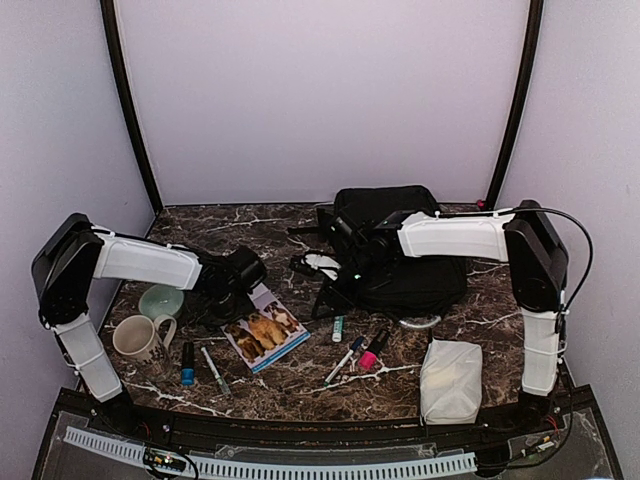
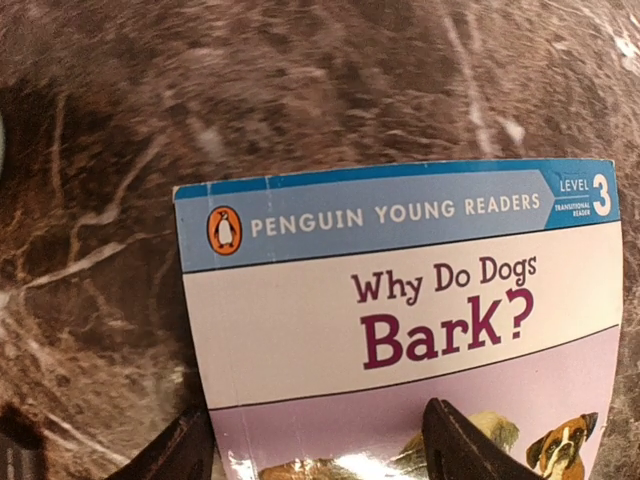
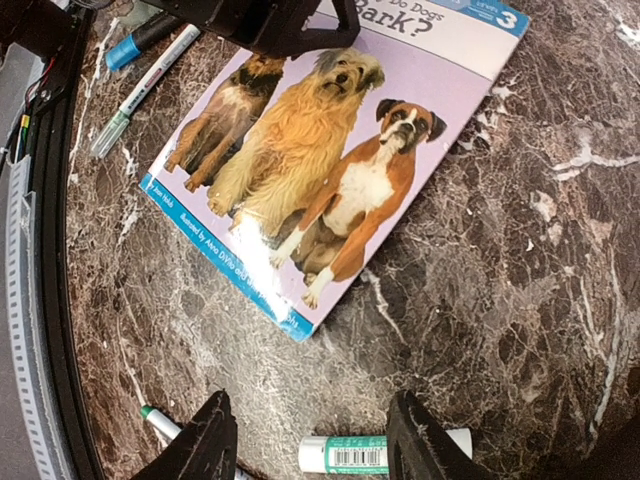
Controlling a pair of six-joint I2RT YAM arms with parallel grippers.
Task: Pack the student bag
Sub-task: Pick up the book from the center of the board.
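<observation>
The black student bag (image 1: 405,250) lies at the back right of the marble table, partly under my right arm. A picture book, "Why Do Dogs Bark?" (image 1: 265,335), lies flat left of centre. It fills the lower right of the left wrist view (image 2: 400,300) and shows in the right wrist view (image 3: 310,140). My left gripper (image 2: 320,455) is open low over the book's title end, one finger off the spine edge and one over the cover. My right gripper (image 3: 310,445) is open and empty, hovering above a green-labelled glue stick (image 3: 375,453) in front of the bag.
A mug (image 1: 138,338) and a teal bowl (image 1: 160,300) stand at the left. A blue bottle (image 1: 187,365) and a marker (image 1: 213,368) lie near the front. Markers (image 1: 345,360) and a pink bottle (image 1: 372,355) lie at centre. A white pouch (image 1: 450,380) sits front right.
</observation>
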